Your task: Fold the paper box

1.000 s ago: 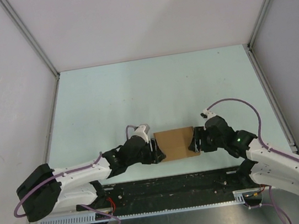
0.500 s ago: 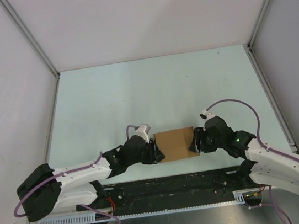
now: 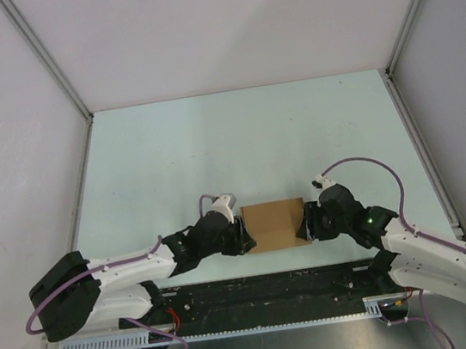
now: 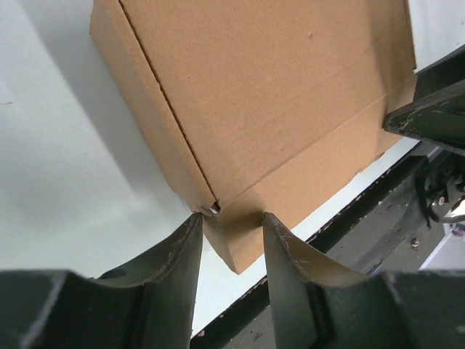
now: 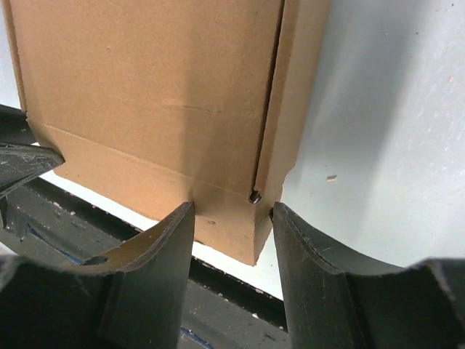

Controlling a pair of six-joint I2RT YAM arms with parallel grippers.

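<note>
The paper box [image 3: 275,224] lies flat on the bench [image 3: 211,143] in the lower centre of the top view, close to the bench's near edge. It already reads as a closed oblong carton with no loose panels showing. The 2 claws meet it from opposite ends: the left claw [image 3: 243,235] at its left end and the right claw [image 3: 309,223] at its right end.

In the left wrist view, the left claw [image 4: 231,222] is narrow. Its fingers [image 4: 174,269] sit on either side of the carton's lower corner, and both tips look to touch cardboard. The paper box [image 4: 276,94] fills the upper part of that frame, with a dark seam line running down to the held corner.

The right wrist view mirrors this. The right claw [image 5: 231,211] is also narrow, closed around the bottom corner of the paper box [image 5: 160,94], just where a seam runs down the right-hand strip.

I judge this to be a late step: squaring the carton and seating its end flaps while each claw pins a corner. The next move probably calls for matched, gentle pressure from both ends. That should close the seams without buckling the thin walls or sliding the carton off the near edge.
</note>
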